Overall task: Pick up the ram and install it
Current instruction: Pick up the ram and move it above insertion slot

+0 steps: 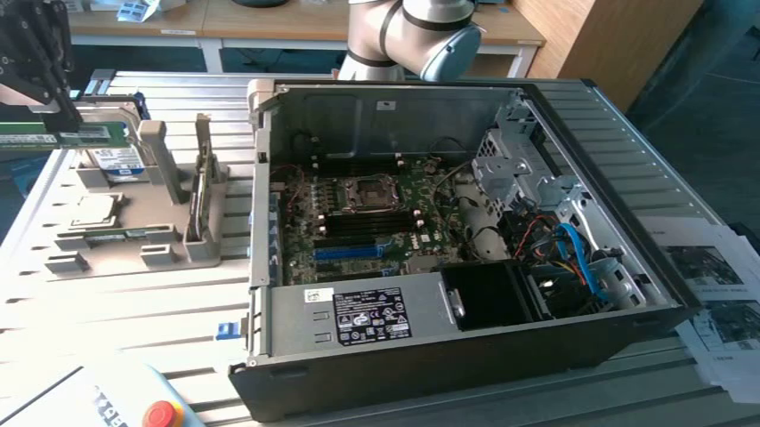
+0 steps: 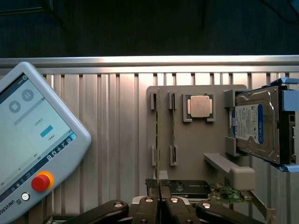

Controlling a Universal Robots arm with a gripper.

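Clamping on the thin, long green circuit-board ram stick [image 1: 71, 138] right now. My black gripper [image 2: 161, 204] is pinching it, jaws drawn together on its narrow edge. In the wrist view the stick is running edge-on, straight out from between my fingertips.

In the exterior view I'm hanging at about ten o'clock of the scene, and the ram is lying level just under my fingers. It is over the pale grey plastic parts holder [image 1: 119, 258] and well apart from the computer. That holder is sitting on the ribbed aluminium table [image 1: 142, 311]. It is carrying the silver hard drive with the blue-white label [image 2: 257, 123], propped on its edge. The square silver processor chip [image 2: 200, 106] is lying flat in its own recess beside the drive.

At three o'clock from the holder, the black open computer case [image 1: 475, 356] is lying on its side, and the green motherboard [image 1: 392, 213] is showing inside. The long blue slot strip [image 1: 351, 252] is sitting at six o'clock from the board's processor socket. The grey teach pendant with the round red button [image 2: 42, 140] is resting at seven o'clock of the exterior view.
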